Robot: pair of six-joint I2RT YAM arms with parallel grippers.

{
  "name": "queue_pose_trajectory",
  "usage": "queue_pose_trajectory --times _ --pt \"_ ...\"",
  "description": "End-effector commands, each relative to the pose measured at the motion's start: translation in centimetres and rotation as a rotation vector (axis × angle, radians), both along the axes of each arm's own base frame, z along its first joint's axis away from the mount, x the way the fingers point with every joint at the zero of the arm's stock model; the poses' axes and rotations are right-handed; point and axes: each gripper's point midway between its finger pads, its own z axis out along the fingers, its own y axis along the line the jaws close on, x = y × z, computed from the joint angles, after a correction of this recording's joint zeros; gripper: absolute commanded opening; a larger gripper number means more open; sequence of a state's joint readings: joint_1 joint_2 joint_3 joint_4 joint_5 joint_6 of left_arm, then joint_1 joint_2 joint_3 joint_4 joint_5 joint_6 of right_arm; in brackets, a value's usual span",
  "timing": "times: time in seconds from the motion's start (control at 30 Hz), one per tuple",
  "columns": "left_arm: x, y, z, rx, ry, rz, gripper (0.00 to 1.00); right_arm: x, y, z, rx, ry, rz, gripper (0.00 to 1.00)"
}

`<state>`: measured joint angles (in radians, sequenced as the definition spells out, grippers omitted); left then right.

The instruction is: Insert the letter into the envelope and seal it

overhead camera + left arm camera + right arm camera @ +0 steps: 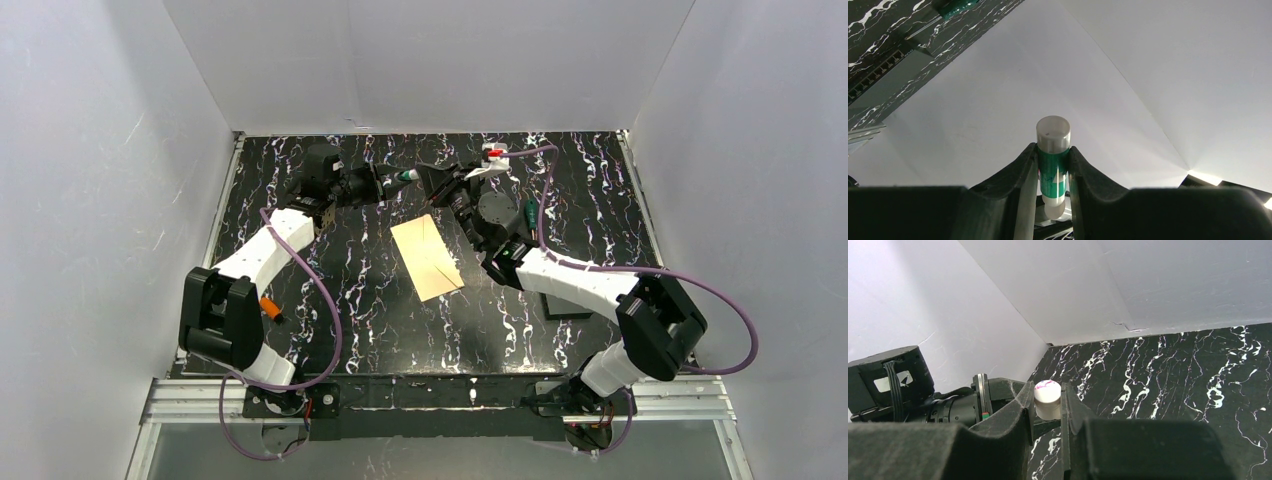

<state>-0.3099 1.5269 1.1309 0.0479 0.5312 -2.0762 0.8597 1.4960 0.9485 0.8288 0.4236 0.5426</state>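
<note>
Envelope (428,258) lying flat mid-worktop (350,300), unheld | L claw (1053,148) clamping green glue stick (1052,172) | R claw (1048,390) clamping small white cylinder (1047,400), prob. cap | risk: envelope sliding under glue stroke w/ nothing pinning it, glue missing flap.

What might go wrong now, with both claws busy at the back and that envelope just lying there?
1. The envelope lies loose on the table; with neither gripper holding it, rubbing glue on may drag it.
2. The left gripper pinches the green glue stick in the air; it could slip out.
3. The right gripper, clamping a small white piece, sits close to the left one; they might bump.
</note>
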Motion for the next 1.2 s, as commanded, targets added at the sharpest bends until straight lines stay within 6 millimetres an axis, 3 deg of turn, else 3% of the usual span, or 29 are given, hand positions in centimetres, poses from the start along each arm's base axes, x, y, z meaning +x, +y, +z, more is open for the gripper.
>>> queue_pose_trajectory --times 0.0,0.17,0.57,0.87,1.03,1.17 --pt "1.4 0.8 4.3 -0.365 0.353 0.200 0.00 -0.2 0.3 2.0 0.052 -0.039 0.006 0.01" --pt "1.2 0.9 4.7 -0.367 0.345 0.194 0.00 0.1 0.6 1.7 0.037 -0.049 0.003 0.01" --pt "0.9 1.1 4.9 -0.372 0.336 0.202 0.00 0.5 -0.1 3.3 0.013 -0.114 -0.042 0.01" --pt "1.7 1.1 5.7 -0.379 0.316 0.216 0.00 -0.3 1.5 3.4 0.001 -0.147 0.026 0.01" --pt "2.4 1.0 7.2 -0.392 0.289 0.216 0.00 -0.9 2.0 2.7 -0.040 -0.185 0.041 0.01" --pt "2.9 1.1 8.6 -0.401 0.263 0.225 0.00 -1.4 1.7 3.3 0.002 -0.252 0.042 0.01"
